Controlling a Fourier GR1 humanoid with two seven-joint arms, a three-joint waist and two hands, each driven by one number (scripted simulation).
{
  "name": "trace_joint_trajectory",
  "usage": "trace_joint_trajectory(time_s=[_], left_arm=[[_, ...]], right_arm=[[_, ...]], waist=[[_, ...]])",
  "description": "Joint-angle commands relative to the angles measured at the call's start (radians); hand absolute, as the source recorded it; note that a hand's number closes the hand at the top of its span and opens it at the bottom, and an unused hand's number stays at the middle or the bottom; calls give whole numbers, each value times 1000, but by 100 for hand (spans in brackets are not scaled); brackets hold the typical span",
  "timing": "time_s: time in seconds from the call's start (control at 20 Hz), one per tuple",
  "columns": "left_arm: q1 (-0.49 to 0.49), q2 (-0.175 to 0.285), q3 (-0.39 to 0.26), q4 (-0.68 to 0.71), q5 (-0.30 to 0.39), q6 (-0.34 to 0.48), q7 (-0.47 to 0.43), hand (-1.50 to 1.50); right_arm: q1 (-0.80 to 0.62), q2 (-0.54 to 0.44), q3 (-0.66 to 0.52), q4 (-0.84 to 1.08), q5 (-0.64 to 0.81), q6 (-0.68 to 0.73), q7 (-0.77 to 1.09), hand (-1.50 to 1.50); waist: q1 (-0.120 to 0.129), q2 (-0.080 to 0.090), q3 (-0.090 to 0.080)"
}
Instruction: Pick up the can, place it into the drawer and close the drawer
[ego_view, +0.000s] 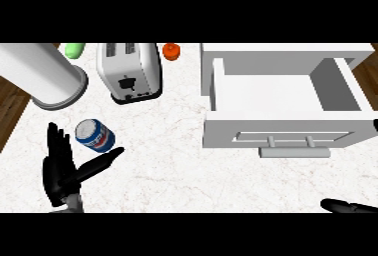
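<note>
A blue and white can (95, 134) stands upright on the marble counter at the left. My left hand (60, 169) is open just below and left of it, fingers straight up along the can's left side and thumb stretched toward its base, apart from it. The white drawer (283, 130) stands pulled open at the right, its inside bare, a grey handle (295, 146) on its front. Only fingertips of my right hand (347, 205) show at the lower right edge, well below the drawer.
A white toaster (130, 71) stands behind the can. A large grey and white cylinder (43, 77) stands at the far left. A green object (73, 49) and an orange one (171, 51) sit at the back edge. Dark wood floor shows past the counter's left side.
</note>
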Motion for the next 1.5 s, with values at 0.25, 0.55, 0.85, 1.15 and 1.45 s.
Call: trace_joint_trajectory(time_s=[0.25, 0.55, 0.85, 1.15, 1.45], left_arm=[[-85, 34, 101, 259, 103, -30, -156, -150], [-199, 86, 179, 479, 173, -94, -254, -150], [-236, 73, 213, 672, 210, -119, -398, -150], [-361, 123, 269, 910, 240, -139, -524, -150], [-425, 138, 227, 915, 242, -134, -496, -150]], right_arm=[[-64, -2, 2, -8, 21, -13, 67, -150], [27, 29, 7, -154, 26, -13, 133, -150], [-38, -46, -87, -114, -61, 31, 169, -150], [40, -27, -107, -140, -103, 90, 130, -150], [-14, -12, -98, -60, -35, 68, 88, -150]], waist=[[2, 1, 0], [-4, 0, 0], [-4, 1, 0], [-11, 2, -1], [-5, 1, 0]])
